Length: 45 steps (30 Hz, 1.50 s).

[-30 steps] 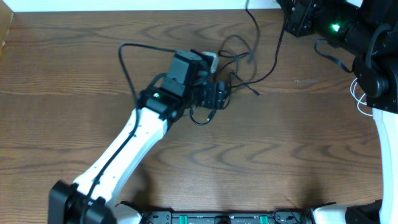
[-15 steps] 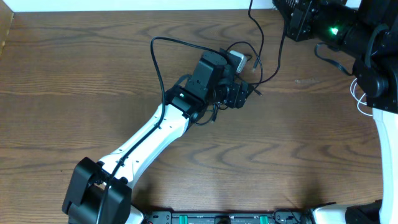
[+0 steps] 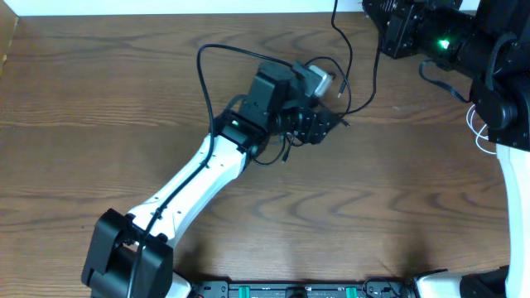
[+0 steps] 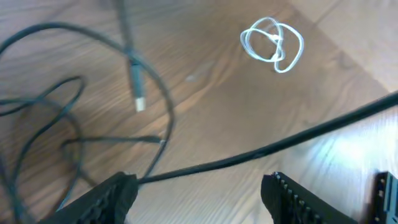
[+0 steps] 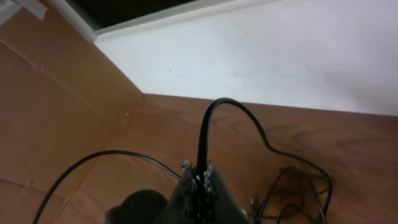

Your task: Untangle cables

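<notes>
The thin black cable (image 4: pixel 169 118) lies in slack, overlapping loops on the brown wooden tabletop (image 3: pixel 99 108), towards the far side and right of centre. Its small silver-tipped plug (image 4: pixel 138 102) hangs in the air above the table. The short white cable (image 4: pixel 277 45) sits in a small coil of its own, well apart from the black one and beside the forearm of the right arm, so I judge the two already separated. What remains is opening out the black loops.

One stretch of the black cable rises off the table to the right gripper (image 5: pixel 199 177), whose fingers are pressed together on it, with the cord standing straight up out of the tips. Another stretch crosses low through the left wrist view, just ahead of the left gripper (image 4: pixel 199 208). I cannot tell whether it touches either finger.

The left gripper's fingers stand wide apart with nothing between them, hovering over the tangle.

As I read it, I am mid-way through picking a second hold. Next I would lower the left gripper onto a single strand near the plug, pinch only that one, then draw it away from the right gripper's hold so the loops slide open rather than cinch.
</notes>
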Tool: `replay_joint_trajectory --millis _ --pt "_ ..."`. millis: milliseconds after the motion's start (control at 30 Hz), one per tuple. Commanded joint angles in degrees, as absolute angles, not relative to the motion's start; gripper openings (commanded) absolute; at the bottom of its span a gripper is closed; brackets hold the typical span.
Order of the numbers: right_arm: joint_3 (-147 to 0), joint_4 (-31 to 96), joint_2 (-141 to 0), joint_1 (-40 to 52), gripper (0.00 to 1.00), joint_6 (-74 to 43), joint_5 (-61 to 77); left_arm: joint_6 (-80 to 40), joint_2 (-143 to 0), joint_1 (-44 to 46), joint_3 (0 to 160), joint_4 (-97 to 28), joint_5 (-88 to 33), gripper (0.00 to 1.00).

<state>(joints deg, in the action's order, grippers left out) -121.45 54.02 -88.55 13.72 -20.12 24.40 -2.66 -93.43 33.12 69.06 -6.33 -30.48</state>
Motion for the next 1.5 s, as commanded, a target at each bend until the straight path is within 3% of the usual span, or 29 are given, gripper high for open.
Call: replay_joint_trajectory --millis 0,300,333,433,567,800,1167,1467 --pt "-122.2 54.7 -88.1 13.4 0.01 -19.0 24.5 -1.6 -94.4 36.0 70.2 -4.4 -25.4 0.7" --pt "-122.2 56.0 -88.1 13.4 0.01 -18.0 24.5 -5.1 -99.0 37.8 70.1 6.3 -19.3 0.7" --pt "-122.2 56.0 -88.1 13.4 0.01 -18.0 24.5 -5.0 -99.2 37.8 70.1 6.6 -17.8 0.65" --pt "-122.2 56.1 -88.1 13.2 0.01 -17.9 24.5 -5.0 -99.2 37.6 70.1 5.9 -14.3 0.31" --pt "-122.2 56.7 -88.1 11.9 0.01 -18.0 23.8 -6.7 -98.6 35.5 70.1 1.9 -13.9 0.08" --pt "-122.0 61.5 -88.6 8.9 0.01 -18.4 16.7 -9.1 -89.9 31.2 70.2 -3.0 -14.4 0.08" --pt "-122.0 69.5 -95.0 6.2 0.01 -18.4 16.1 -9.1 -67.9 29.6 70.8 0.4 -14.5 0.08" --pt "-122.0 68.4 -98.6 6.2 0.01 -12.4 25.7 -9.3 -61.7 29.6 70.8 4.1 -14.5 0.07"
